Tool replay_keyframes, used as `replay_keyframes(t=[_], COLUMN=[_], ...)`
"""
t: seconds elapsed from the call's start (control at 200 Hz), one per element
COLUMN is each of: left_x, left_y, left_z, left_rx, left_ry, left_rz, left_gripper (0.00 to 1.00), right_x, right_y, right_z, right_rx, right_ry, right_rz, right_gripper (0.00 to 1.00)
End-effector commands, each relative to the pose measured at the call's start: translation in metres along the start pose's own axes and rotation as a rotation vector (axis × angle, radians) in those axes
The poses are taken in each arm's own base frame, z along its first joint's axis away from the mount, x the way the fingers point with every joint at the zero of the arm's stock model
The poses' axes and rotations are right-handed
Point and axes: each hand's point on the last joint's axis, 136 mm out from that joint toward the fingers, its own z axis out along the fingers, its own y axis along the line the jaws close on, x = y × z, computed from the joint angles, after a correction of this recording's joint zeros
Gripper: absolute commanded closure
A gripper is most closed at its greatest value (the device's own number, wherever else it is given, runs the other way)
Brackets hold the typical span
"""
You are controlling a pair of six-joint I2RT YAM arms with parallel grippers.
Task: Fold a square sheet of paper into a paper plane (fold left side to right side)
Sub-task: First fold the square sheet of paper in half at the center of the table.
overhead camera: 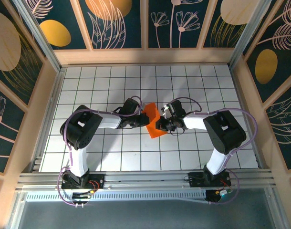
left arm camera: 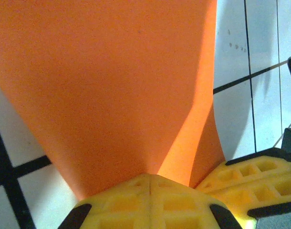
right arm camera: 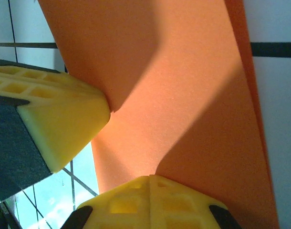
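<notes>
1. Spans the middle as a white counter [overhead camera: 88, 81], ruled by thin dark lines into square tiles.
2. Closes in on three sides with dark blue wall panels [overhead camera: 121, 24], printed with pale line-drawn flowers and leaves and with amber and tan ovals.
3. Frames those panels in light wooden battens [overhead camera: 144, 24] and runs a wooden ledge [overhead camera: 145, 56] along the far edge of the counter.
4. Stands grey metal posts [overhead camera: 35, 31] at the two far corners, slanting outward in the top view.
5. Edges the near side with aluminium rails [overhead camera: 145, 179] and a slotted strip [overhead camera: 136, 195], then a plain grey-blue surface [overhead camera: 145, 214] below.
6. Lights everything evenly and brightly, leaving soft shadows on the tiles in the wrist views.
</notes>
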Motion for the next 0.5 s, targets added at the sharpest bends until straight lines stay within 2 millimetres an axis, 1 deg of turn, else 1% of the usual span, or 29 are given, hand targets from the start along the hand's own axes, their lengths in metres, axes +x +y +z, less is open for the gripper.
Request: replay_keyframes(t=[0.0,0.075,0.085,0.105,0.275,0.495], left_x=[-0.020,-0.021,-0.031,-0.036,-0.055,-0.078], left_y=[0.044,0.056,0.051,0.049,0.061,0.073], left_z=[0.000,-0.001,-0.001,-0.002,-0.006,-0.006], left_rx=[-0.128,-0.148,-0.138,-0.135,-0.152,-0.159], left_ry=[-0.053,-0.048,-0.065,-0.073,-0.104,-0.140], left_rz=[-0.037,-0.050,-0.042,-0.040,-0.051,-0.075], left_gripper=[0.99,0.99,0.99,0.99,0.99,0.99], right_x=[0.031,0.031,0.031,0.032,0.033,0.034], right_y=[-0.050,-0.051,-0.051,-0.052,-0.052,-0.052], right_z=[0.007,0.007,0.007,0.007,0.008,0.008], right_rx=[0.187,0.187,0.188,0.188,0.185,0.179], right_ry=[0.082,0.081,0.081,0.082,0.081,0.081], right_rz=[0.061,0.061,0.062,0.062,0.067,0.073], right_gripper=[1.00,1.00,1.00,1.00,1.00,1.00])
